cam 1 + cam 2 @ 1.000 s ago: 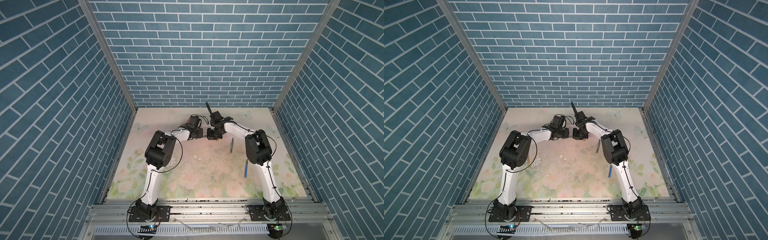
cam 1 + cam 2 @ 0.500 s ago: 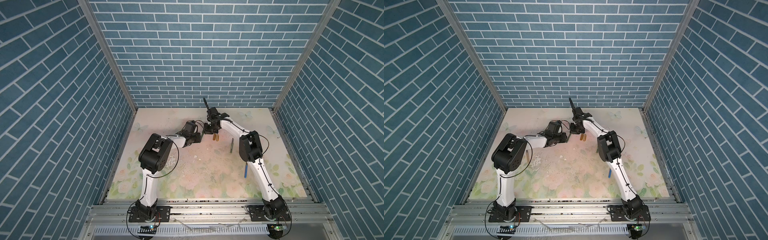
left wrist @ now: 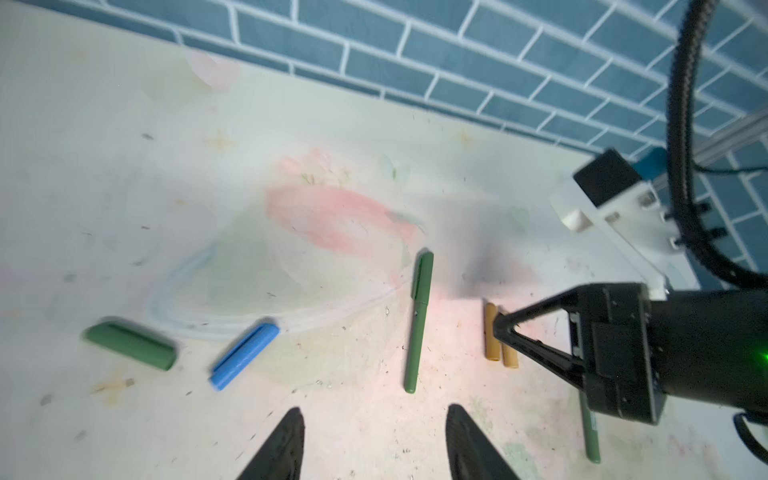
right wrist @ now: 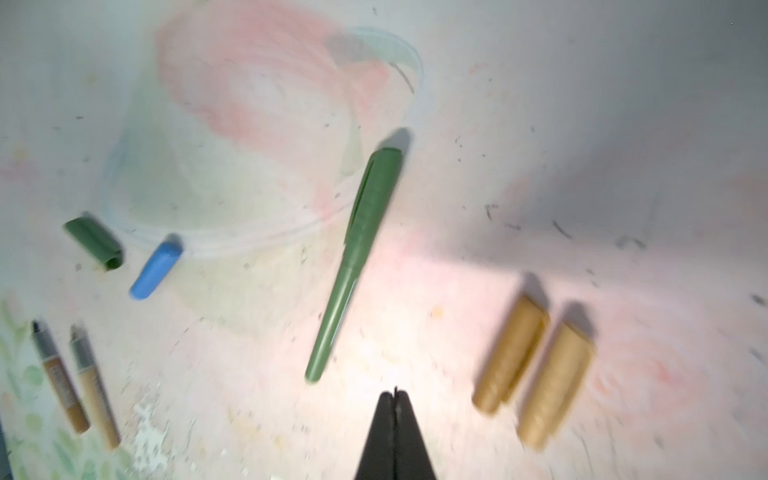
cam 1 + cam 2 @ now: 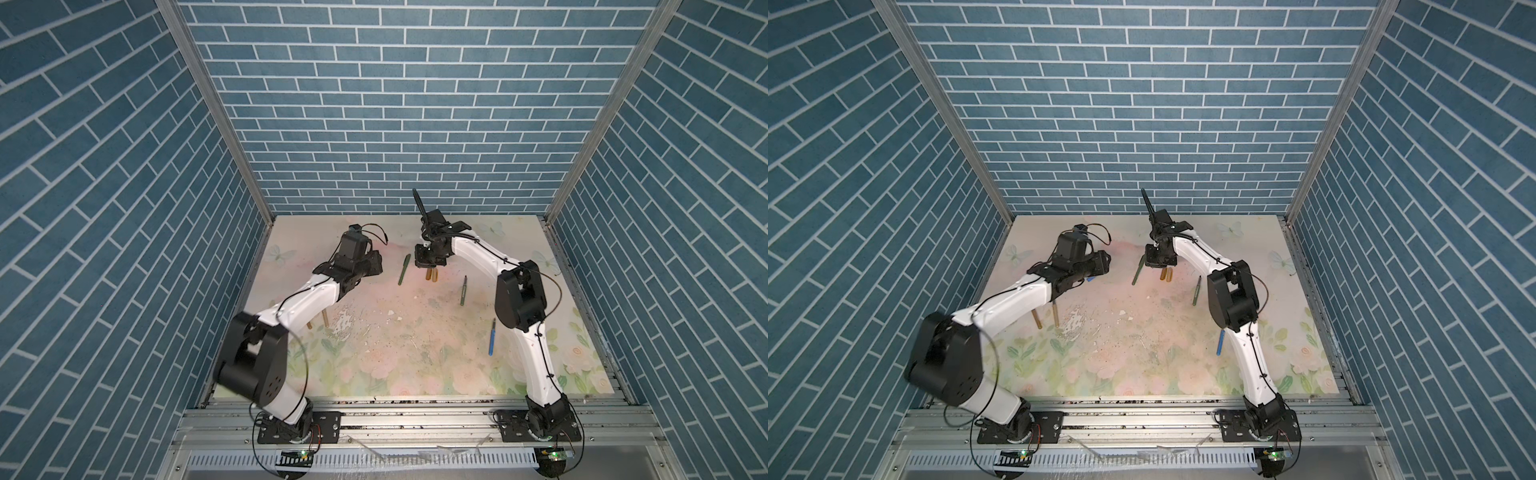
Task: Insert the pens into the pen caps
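Floral mat (image 5: 415,353): left jaws apart, empty; right jaws pressed together, empty.

Tabletop (image 5: 415,365) — floral print, worn and speckled. Lying on it: capped green pen (image 5: 404,269); brown caps (image 4: 509,353), two, touching side by side; green cap (image 3: 129,345) near blue cap (image 3: 245,357); uncapped green pen (image 5: 463,291); blue pen (image 5: 492,336); brown pens (image 4: 60,374) — two, side by side.

The left arm (image 5: 307,293) hides the upper ends of two brownish pens (image 5: 325,319).
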You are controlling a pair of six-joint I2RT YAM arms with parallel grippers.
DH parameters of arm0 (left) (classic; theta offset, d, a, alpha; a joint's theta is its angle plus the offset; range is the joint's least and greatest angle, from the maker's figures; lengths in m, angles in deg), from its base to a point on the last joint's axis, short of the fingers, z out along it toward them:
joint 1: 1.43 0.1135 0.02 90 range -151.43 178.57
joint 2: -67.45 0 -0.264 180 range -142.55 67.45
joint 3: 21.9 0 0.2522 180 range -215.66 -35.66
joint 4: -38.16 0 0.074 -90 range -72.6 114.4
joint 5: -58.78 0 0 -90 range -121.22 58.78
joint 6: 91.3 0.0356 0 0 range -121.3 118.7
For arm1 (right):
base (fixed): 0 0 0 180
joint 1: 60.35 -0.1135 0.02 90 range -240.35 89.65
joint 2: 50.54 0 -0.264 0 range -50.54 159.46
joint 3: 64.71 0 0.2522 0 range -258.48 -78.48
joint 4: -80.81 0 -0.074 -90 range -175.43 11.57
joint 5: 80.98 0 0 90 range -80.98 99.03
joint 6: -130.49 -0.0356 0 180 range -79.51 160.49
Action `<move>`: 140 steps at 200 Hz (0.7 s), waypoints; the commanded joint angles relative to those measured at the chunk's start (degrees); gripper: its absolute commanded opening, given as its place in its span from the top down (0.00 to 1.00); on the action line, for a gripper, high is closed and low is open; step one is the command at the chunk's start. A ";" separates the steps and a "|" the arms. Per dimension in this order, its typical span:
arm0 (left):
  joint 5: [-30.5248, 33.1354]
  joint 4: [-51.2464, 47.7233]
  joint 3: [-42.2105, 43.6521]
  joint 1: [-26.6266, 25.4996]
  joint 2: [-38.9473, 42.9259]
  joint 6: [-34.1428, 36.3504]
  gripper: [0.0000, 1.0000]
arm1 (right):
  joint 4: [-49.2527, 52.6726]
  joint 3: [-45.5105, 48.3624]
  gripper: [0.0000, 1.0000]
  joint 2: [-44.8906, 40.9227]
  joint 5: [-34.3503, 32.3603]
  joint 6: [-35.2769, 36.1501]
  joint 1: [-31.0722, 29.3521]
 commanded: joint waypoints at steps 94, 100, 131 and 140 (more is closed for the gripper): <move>2.69 -27.24 17.62 12.54 11.52 -4.54 0.48 | -18.06 42.13 0.84 -39.04 -3.94 2.29 -6.29; 3.37 -27.12 17.09 12.56 9.73 -4.51 0.50 | -18.14 42.76 0.85 -39.46 -3.73 2.16 -6.29; 3.35 -24.70 15.92 12.73 2.16 -3.71 0.57 | -18.47 44.94 0.91 -41.08 -3.54 2.15 -6.37; 3.38 -24.46 15.41 12.77 0.54 -3.03 0.60 | -18.73 45.48 0.92 -41.67 -3.62 2.16 -6.37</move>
